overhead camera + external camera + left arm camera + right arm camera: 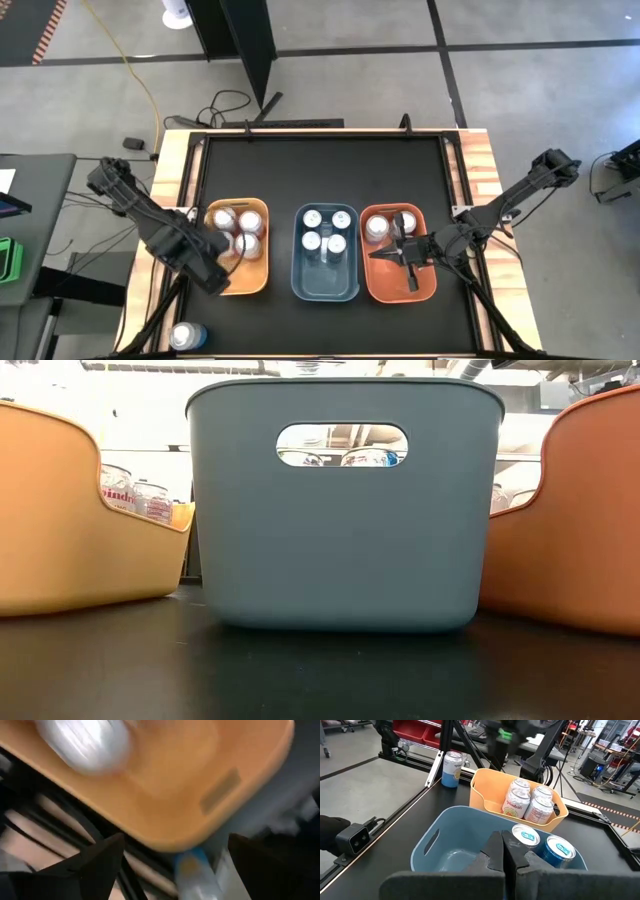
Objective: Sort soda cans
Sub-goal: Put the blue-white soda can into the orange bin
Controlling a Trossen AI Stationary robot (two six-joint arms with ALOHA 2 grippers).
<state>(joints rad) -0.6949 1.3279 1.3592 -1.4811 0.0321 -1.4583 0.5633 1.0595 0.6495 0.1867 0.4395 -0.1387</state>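
Trouble is looming at the bench's (320,170) near-left corner, where one blue-and-silver can (187,336) is standing on the black surface just inside the frame. The left tool (212,278), spread wide and holding nothing, is hanging over the near end of the orange bin (238,283); a reach for that can from here could clip the bin's wall and shove it, or tip the can off the edge.

Bins are lining up three across. The orange bin is holding four silver-white cans (236,231) bunched at its far end, its near half bare. The blue bin (325,285) in the middle is carrying four blue cans (325,232), also packed at the far end. The red-orange bin (398,290) on the right is showing two cans at its far end.

The right tool (378,254), closed with nothing between its fingers, is hovering over the red-orange bin's left wall, and a careless swing could knock those two cans.
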